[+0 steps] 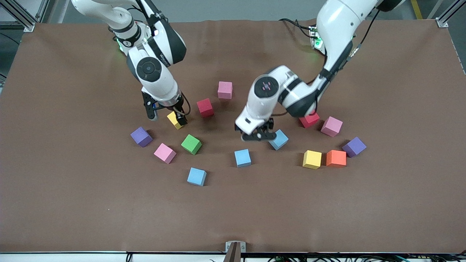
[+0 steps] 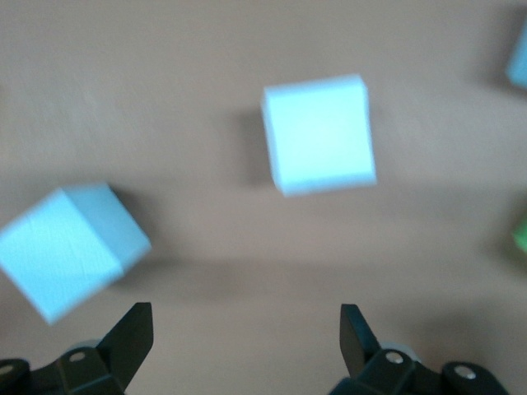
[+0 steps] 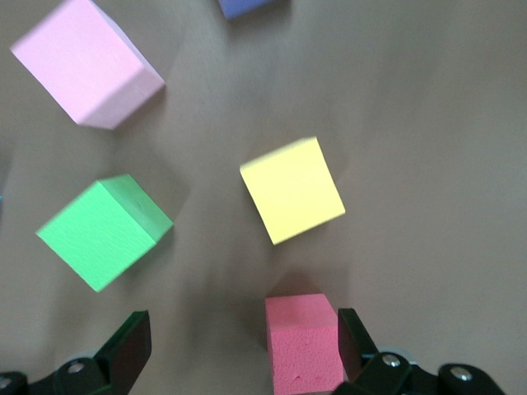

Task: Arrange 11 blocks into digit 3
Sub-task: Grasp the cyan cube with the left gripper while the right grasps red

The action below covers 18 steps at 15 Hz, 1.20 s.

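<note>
Both tools (image 1: 259, 135) (image 1: 165, 115) raised, spread wide

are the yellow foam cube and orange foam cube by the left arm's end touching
Apart: the front view shows a thin strip of brown table between the yellow foam cube and the orange foam cube.

No legible text, label, brand, number or sign was found in any of the three views. A dark band on the right arm (image 1: 165, 54), at about 10 o'clock in the front view, carried small pale lettering, but it could not be read. The foam blocks bore no markings, and the brown desk (image 1: 72, 203) was unmarked. Both wrist views showed no lettering at all.
</note>
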Motion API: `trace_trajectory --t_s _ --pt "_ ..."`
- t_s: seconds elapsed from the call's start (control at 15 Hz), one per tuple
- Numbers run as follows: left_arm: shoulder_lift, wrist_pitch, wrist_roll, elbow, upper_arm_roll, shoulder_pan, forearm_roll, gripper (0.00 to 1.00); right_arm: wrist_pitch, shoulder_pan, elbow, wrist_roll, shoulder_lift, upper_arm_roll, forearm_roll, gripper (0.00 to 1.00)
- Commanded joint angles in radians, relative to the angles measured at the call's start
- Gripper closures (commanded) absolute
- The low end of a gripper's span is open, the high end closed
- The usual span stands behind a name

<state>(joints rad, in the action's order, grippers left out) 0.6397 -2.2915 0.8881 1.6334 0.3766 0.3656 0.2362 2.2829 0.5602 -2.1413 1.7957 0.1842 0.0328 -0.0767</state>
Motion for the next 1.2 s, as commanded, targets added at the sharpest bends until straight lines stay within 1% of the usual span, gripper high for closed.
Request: trace_trajectory --t_s 0.0,0.27,0.4,0.47,0.6,0.67,0.73,1.0,1.13 --pt "0.101 0.012 0.011 -0.128 -0.019 0.027 0.017 0.0 0.091 0.065 -0.043 0.062 0.038 -0.007 -0.009 0.0" --pt "0.156 0.013 0.087 -0.204 -0.03 0.049 0.012 0.0 0.127 0.124 -0.045 0.08 0.096 -0.008 -0.009 0.0" --pt "0.198 0.012 0.113 -0.259 -0.033 0.065 0.014 0.0 0.144 0.147 -0.051 0.082 0.115 -0.008 -0.009 0.0" --pt "0.227 0.012 0.135 -0.294 -0.05 0.079 0.014 0.0 0.159 0.156 -0.063 0.09 0.118 -0.008 -0.008 0.0" --pt "0.256 0.012 0.144 -0.339 -0.125 0.143 0.006 0.0 0.214 0.168 -0.094 0.091 0.12 -0.008 -0.008 0.0" --pt "0.267 0.007 0.144 -0.349 -0.152 0.168 0.003 0.0 0.223 0.175 -0.098 0.091 0.12 -0.008 -0.008 0.0" --pt "0.275 0.001 0.144 -0.353 -0.16 0.176 0.003 0.0 0.225 0.179 -0.098 0.091 0.123 -0.008 -0.008 0.0" --pt "0.293 -0.006 0.144 -0.374 -0.159 0.177 0.003 0.0 0.253 0.191 -0.1 0.091 0.144 -0.008 -0.008 0.0" --pt "0.295 -0.031 0.146 -0.376 -0.159 0.177 0.002 0.0 0.259 0.204 -0.1 0.09 0.153 -0.01 -0.006 0.0"
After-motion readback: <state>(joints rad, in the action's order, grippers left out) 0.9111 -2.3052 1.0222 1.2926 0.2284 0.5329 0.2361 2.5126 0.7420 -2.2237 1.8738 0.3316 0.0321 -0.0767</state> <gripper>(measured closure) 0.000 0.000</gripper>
